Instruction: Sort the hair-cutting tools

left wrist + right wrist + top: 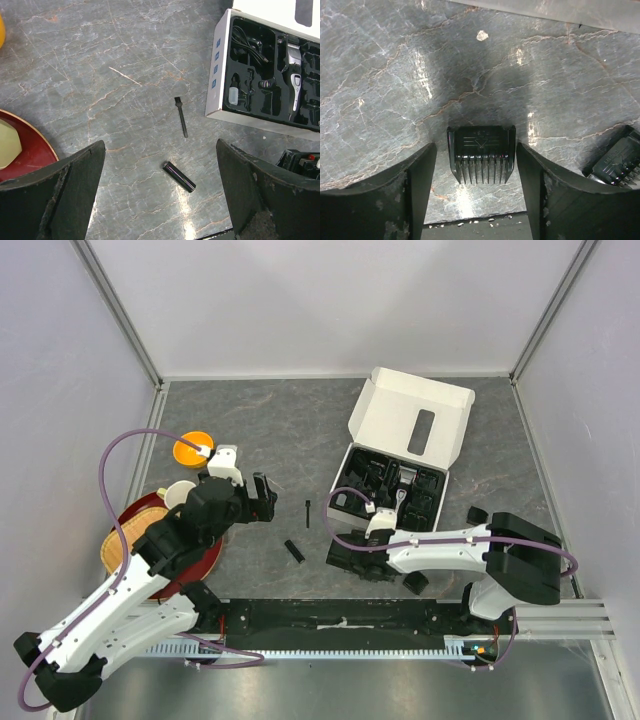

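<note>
A black guard comb [481, 145] lies flat on the table, teeth toward the camera. My right gripper [476, 167] straddles it, open, with a narrow gap on each side. In the top view that gripper [350, 558] sits low, just in front of the white box [410, 425]. A second guard comb [615, 162] lies to the right. My left gripper [160, 195] hangs open and empty over a short black cylinder [179, 177] and the thin black brush [181, 117]. The box's black tray [250, 107] holds the clipper [294, 85], the cable [247, 42] and the tiny clear bottle [233, 95].
An orange bowl [190, 450] and a red plate [130, 530] with pale items stand at the left, under my left arm. More guard combs [415, 583] [477, 514] lie near my right arm. The table's front rail [340, 625] runs just in front of the right gripper.
</note>
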